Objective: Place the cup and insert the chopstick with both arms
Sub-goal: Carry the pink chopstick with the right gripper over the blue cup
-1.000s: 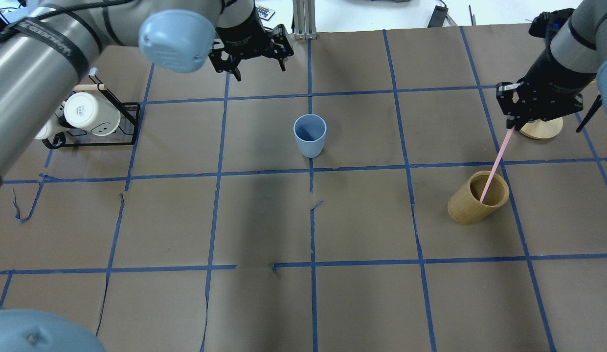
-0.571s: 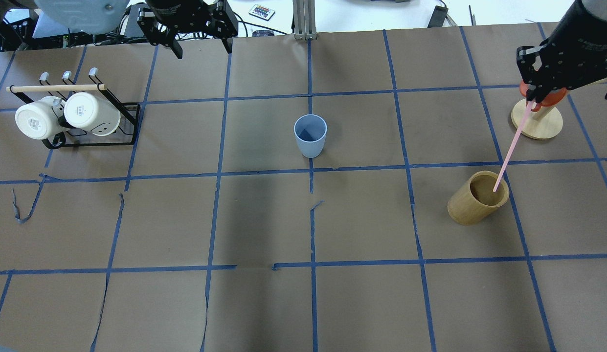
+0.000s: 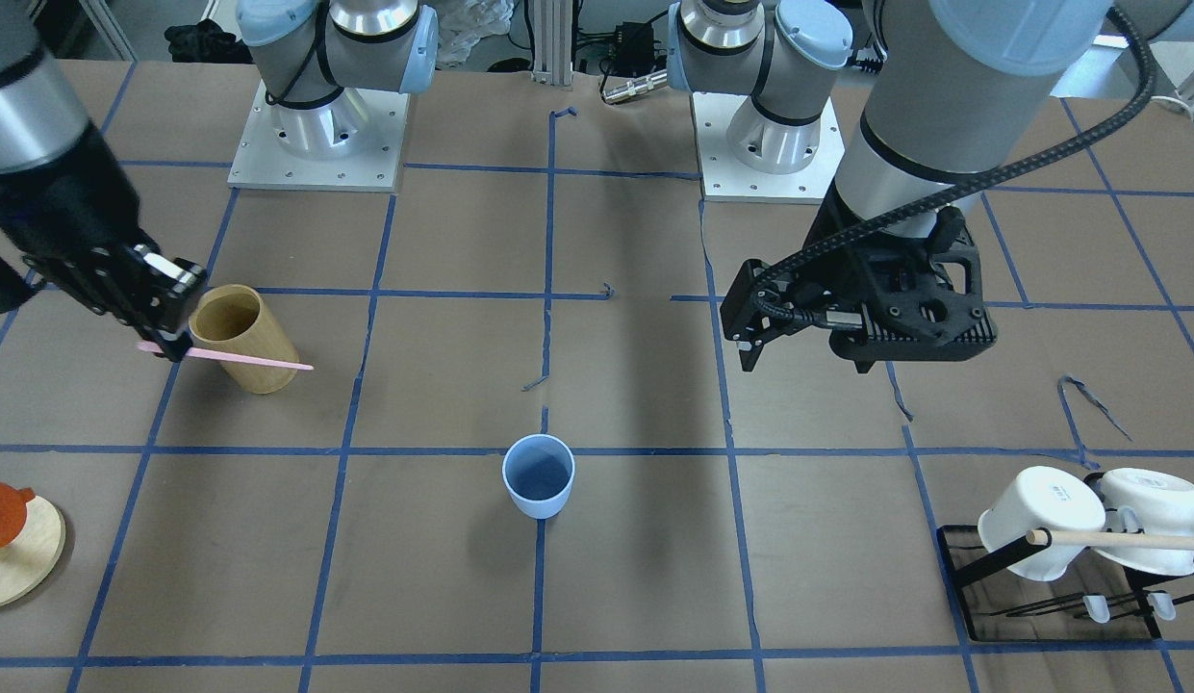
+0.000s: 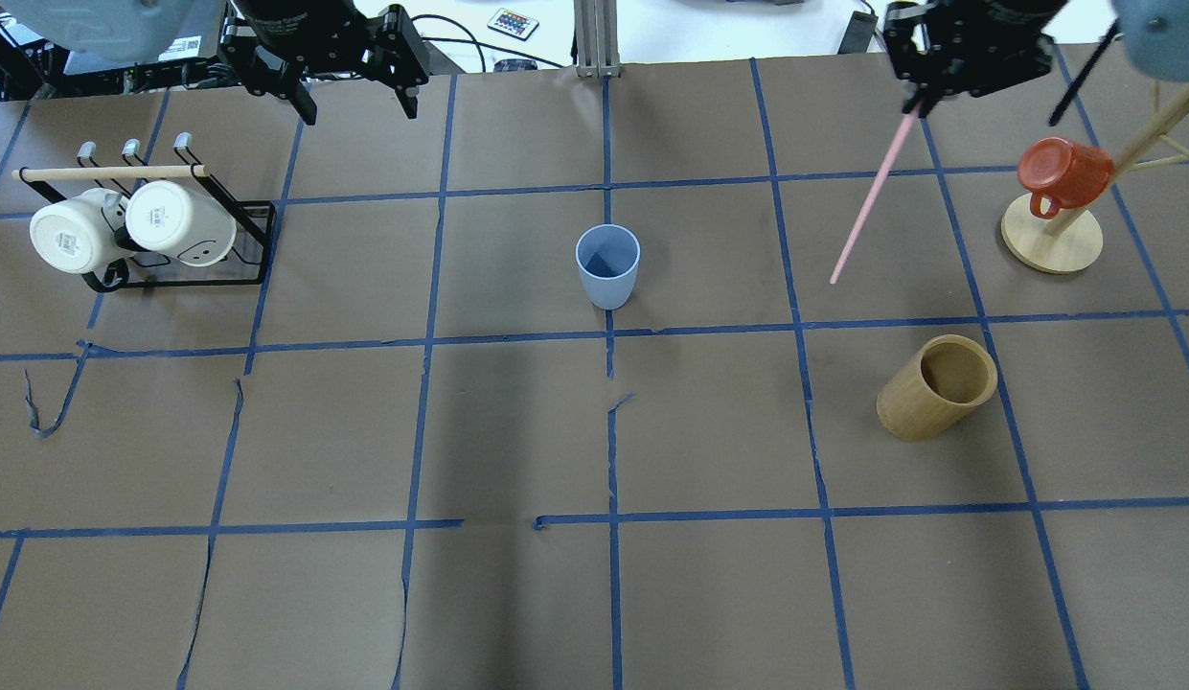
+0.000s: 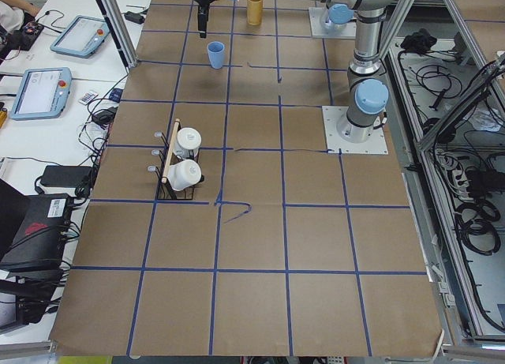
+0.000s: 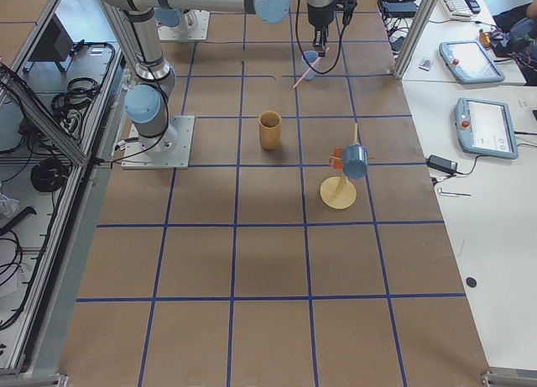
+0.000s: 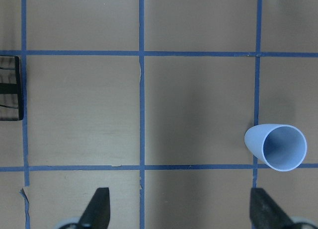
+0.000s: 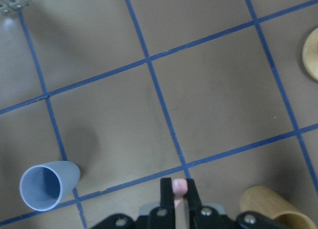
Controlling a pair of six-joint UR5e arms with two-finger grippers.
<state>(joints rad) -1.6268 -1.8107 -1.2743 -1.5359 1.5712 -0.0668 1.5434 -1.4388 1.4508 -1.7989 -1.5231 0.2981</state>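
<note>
Two containers stand empty: cup [image 4: 607, 265] mid-table, bamboo holder [image 4: 936, 386] to its right. Right gripper [image 4: 915, 103] pinches the chopstick [image 4: 867, 196] aloft; left gripper [image 4: 359, 110] gapes.

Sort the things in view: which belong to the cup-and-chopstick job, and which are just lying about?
Job in hand:
cup, upright at the table's centre
chopstick, held in the right gripper
left gripper, open and empty

Lying about:
bamboo holder, empty
white mugs on a black rack
red mug on a wooden stand
</note>
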